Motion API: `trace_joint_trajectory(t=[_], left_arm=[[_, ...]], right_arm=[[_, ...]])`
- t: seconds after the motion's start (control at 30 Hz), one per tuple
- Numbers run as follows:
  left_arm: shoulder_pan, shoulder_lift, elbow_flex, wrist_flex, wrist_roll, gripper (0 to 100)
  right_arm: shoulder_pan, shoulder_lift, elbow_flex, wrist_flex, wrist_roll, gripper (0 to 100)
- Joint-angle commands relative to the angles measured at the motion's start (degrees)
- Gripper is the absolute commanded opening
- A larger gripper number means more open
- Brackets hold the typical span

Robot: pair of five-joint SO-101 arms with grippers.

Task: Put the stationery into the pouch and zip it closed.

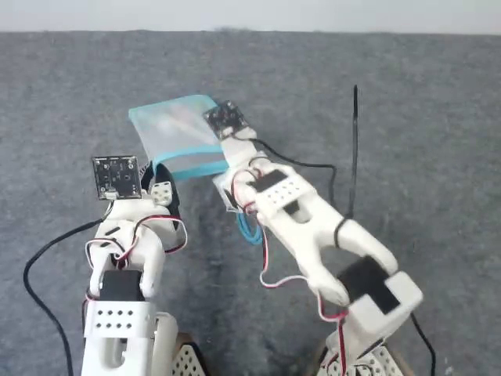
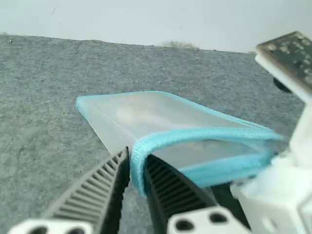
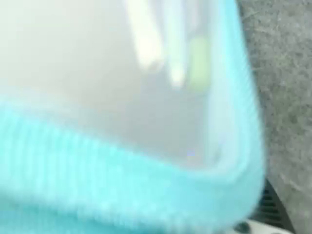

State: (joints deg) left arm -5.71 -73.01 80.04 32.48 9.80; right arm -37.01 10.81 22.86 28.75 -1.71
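A translucent pouch with a light-blue zip edge lies on the grey mat behind both arms. My left gripper is shut on the near-left corner of that blue edge, and the high view has it at the pouch's front corner. The right arm's wrist sits over the pouch's right end. Its camera is pressed close to the pouch, where several pale stick shapes show through the wall. A thin black cable runs up from the right arm.
The grey mat covers the table up to a white wall at the back. Black cables trail from both arms, one across the mat. Open mat lies left of the pouch.
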Motion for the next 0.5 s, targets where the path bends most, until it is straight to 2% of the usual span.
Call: trace_joint_trajectory(t=[0.0, 0.13, 0.3, 0.4, 0.47], left_arm=[[0.9, -1.1, -1.1, -1.5, 0.5, 1], [0.9, -1.1, -1.0, -1.5, 0.5, 1], [0.9, -1.1, -0.9, -1.5, 0.4, 1], [0.5, -1.1, -0.8, -1.4, 0.4, 1], [0.4, -1.1, -0.8, -1.3, 0.4, 1]], right_arm=[[0.9, 3.6, -8.4, -1.2, -1.1, 27.8], [4.4, 7.2, -11.6, -0.7, -1.1, 25.1], [8.0, 7.0, -12.2, 2.2, -1.5, 0.4], [8.9, 4.5, -12.0, 6.4, -1.1, 2.8], [9.7, 1.6, -12.0, 12.2, -1.1, 0.2]])
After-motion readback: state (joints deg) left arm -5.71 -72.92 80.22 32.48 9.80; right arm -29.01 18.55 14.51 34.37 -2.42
